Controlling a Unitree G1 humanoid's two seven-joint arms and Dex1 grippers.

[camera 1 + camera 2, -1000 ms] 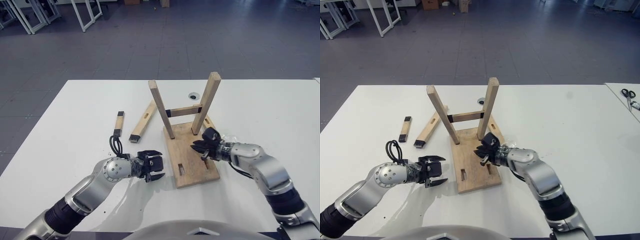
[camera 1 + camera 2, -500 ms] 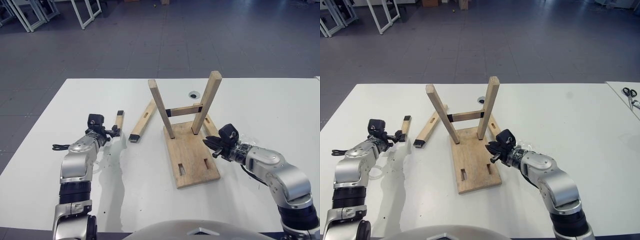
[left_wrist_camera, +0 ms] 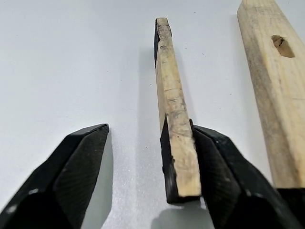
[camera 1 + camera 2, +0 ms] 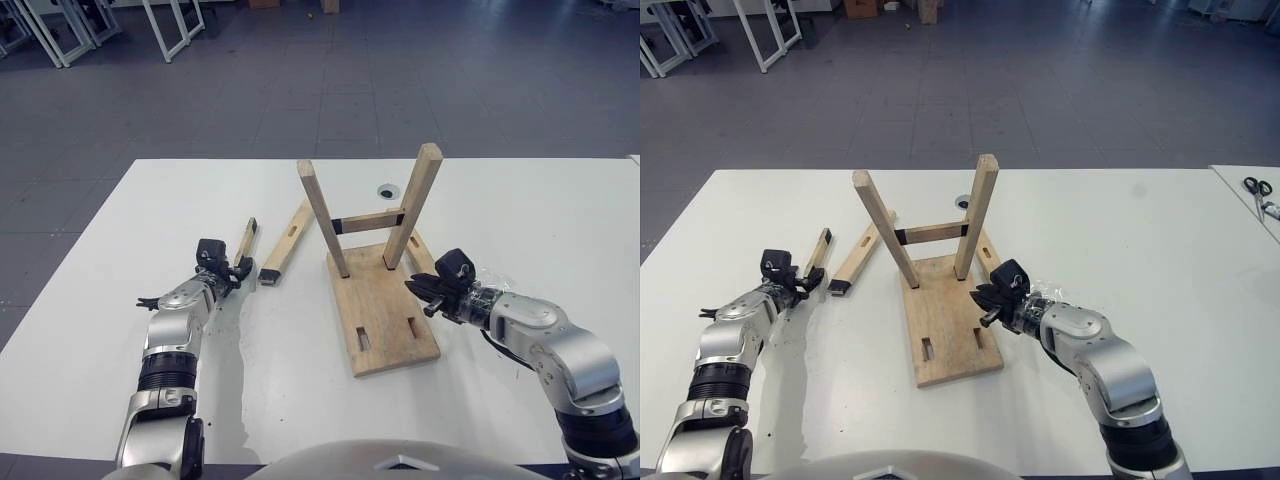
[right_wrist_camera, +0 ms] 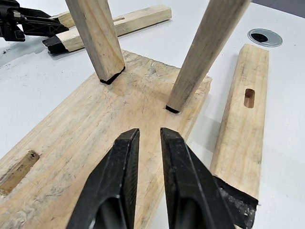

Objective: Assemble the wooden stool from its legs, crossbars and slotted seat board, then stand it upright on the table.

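The slotted seat board [image 4: 385, 325] lies flat with two legs [image 4: 322, 215] standing in it, joined by a crossbar [image 4: 370, 221]. A loose leg [image 4: 288, 240] lies on the table to its left, and another loose leg [image 5: 240, 138] lies along its right edge. A short crossbar [image 3: 174, 109] lies farther left. My left gripper [image 3: 147, 131] is open around its near end, one finger [image 3: 214, 167] touching it. Over the board's right edge hovers my right gripper [image 5: 148, 131], shut with nothing held.
A round cable hole [image 4: 386, 189] sits in the white table [image 4: 520, 220] behind the stool. Scissors [image 4: 1255, 187] lie at the far right. Bare tabletop stretches in front of the board and to the right.
My left arm swung from the board's front out left to the short crossbar, which has turned slightly. My right gripper pulled back slightly toward the board's right edge.
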